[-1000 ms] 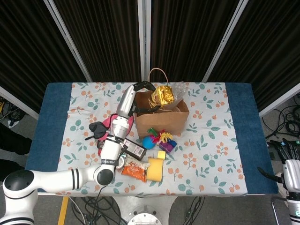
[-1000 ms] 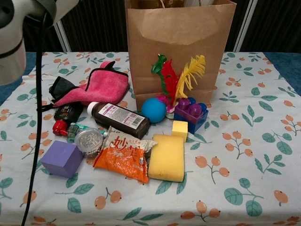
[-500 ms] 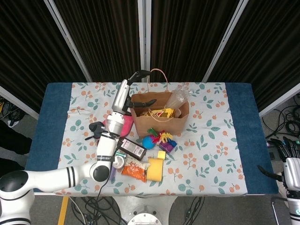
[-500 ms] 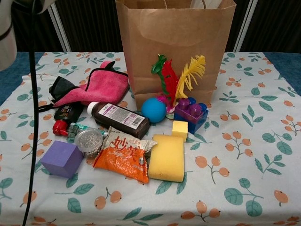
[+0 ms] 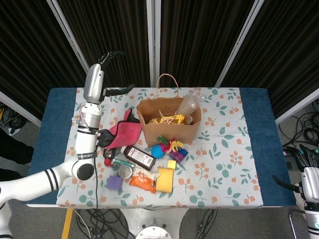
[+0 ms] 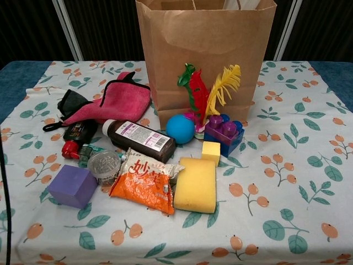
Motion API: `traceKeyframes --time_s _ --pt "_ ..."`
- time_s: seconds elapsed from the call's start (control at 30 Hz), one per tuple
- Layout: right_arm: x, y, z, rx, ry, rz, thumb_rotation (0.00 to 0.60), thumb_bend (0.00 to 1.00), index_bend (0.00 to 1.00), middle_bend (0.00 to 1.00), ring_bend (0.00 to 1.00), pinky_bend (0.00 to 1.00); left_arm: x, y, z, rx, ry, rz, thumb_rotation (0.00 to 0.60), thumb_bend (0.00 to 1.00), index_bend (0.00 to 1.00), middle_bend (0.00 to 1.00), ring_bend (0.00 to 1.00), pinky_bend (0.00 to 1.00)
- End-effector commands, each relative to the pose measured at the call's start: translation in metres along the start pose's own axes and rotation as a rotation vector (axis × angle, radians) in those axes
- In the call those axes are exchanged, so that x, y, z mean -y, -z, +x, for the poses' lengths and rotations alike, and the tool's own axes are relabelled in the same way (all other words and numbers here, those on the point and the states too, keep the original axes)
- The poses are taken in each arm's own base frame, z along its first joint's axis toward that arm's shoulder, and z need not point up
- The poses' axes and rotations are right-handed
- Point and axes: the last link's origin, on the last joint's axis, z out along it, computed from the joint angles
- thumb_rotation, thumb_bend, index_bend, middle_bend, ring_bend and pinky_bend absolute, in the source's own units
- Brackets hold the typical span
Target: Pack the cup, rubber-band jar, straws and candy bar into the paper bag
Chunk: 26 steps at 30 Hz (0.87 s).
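Observation:
The brown paper bag (image 5: 169, 124) stands open at mid-table, and it fills the top of the chest view (image 6: 204, 55). Inside lie a gold-yellow wrapped item (image 5: 168, 119) and a clear plastic item (image 5: 189, 103) that leans on the right rim. My left hand (image 5: 97, 79) is raised over the table's left part, well left of the bag, fingers spread and holding nothing. My right hand (image 5: 308, 174) hangs off the table's right edge, fingers apart and empty. The chest view shows neither hand.
In front of the bag lie a pink cloth (image 6: 118, 99), a brown bottle (image 6: 140, 141), a blue ball (image 6: 180, 129), feathers (image 6: 212, 91), purple blocks (image 6: 223, 131), a yellow sponge (image 6: 196, 185), an orange snack packet (image 6: 146, 182), a purple cube (image 6: 71, 186) and a round silver lid (image 6: 103, 164).
One second ago my left hand held the gold wrapped item over the bag. It let go into the bag, then swung up and away to the left. The right hand stayed put.

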Motion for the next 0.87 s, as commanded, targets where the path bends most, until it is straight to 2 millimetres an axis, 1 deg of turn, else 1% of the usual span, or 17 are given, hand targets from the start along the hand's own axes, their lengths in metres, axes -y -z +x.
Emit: traceKeyframes --time_s 0.03,0.07,0.17,0.2,0.27,0.33,0.37,0.43,0.47,0.57,0.63,0.77,0.87 --pt "0.002 0.001 0.001 -0.003 -0.012 0.009 0.600 0.00 0.22 0.18 0.00 0.00 0.036 0.036 0.032 0.041 -0.388 -0.107 0.600 0.16 0.33 0.36 0.24 0.21" --pt "0.002 0.002 0.001 -0.003 -0.009 0.011 0.600 0.00 0.22 0.18 0.00 0.00 0.044 0.050 0.039 0.061 -0.504 -0.151 0.600 0.16 0.33 0.35 0.22 0.21" --pt "0.004 0.004 0.000 -0.003 -0.001 0.020 0.600 0.00 0.22 0.18 0.00 0.00 0.059 0.081 0.054 0.109 -0.716 -0.217 0.600 0.16 0.33 0.33 0.20 0.21" --pt "0.005 0.004 0.000 -0.003 0.000 0.026 0.600 0.00 0.22 0.18 0.00 0.00 0.065 0.094 0.060 0.130 -0.789 -0.217 0.600 0.15 0.33 0.32 0.20 0.21" --pt "0.008 0.005 0.001 -0.005 0.001 0.035 0.600 0.00 0.22 0.18 0.00 0.00 0.077 0.115 0.069 0.158 -0.877 -0.183 0.600 0.15 0.33 0.31 0.19 0.21" --pt "0.010 0.006 0.002 -0.007 0.003 0.042 0.600 0.00 0.22 0.18 0.00 0.00 0.086 0.134 0.076 0.192 -0.913 -0.123 0.600 0.15 0.33 0.31 0.18 0.21" --pt "0.011 0.006 0.003 -0.008 0.006 0.045 0.600 0.00 0.22 0.18 0.00 0.00 0.090 0.147 0.080 0.213 -0.926 -0.080 0.600 0.15 0.33 0.31 0.18 0.21" --pt "0.012 0.008 0.004 -0.005 0.010 0.047 0.600 0.00 0.22 0.18 0.00 0.00 0.095 0.167 0.084 0.232 -0.946 -0.020 0.600 0.15 0.32 0.30 0.17 0.21" --pt "0.012 0.009 0.004 -0.004 0.011 0.048 0.600 0.00 0.22 0.17 0.00 0.00 0.097 0.180 0.086 0.244 -0.967 0.001 0.600 0.15 0.31 0.29 0.16 0.21" --pt "0.015 0.011 0.008 -0.009 0.044 0.054 0.600 0.00 0.23 0.16 0.00 0.00 0.104 0.206 0.090 0.272 -1.003 0.025 0.600 0.15 0.31 0.29 0.16 0.21" --pt "0.017 0.014 0.012 -0.013 0.092 0.056 0.600 0.00 0.21 0.14 0.00 0.00 0.109 0.216 0.094 0.279 -1.000 0.057 0.600 0.15 0.30 0.29 0.16 0.21" --pt "0.020 0.021 0.020 -0.044 0.216 0.073 0.600 0.00 0.18 0.11 0.00 0.00 0.115 0.235 0.111 0.259 -0.994 0.136 0.600 0.15 0.29 0.28 0.15 0.21" --pt "0.020 0.024 0.021 -0.052 0.263 0.071 0.600 0.00 0.18 0.10 0.00 0.00 0.118 0.249 0.121 0.247 -0.983 0.187 0.600 0.14 0.27 0.28 0.15 0.21"
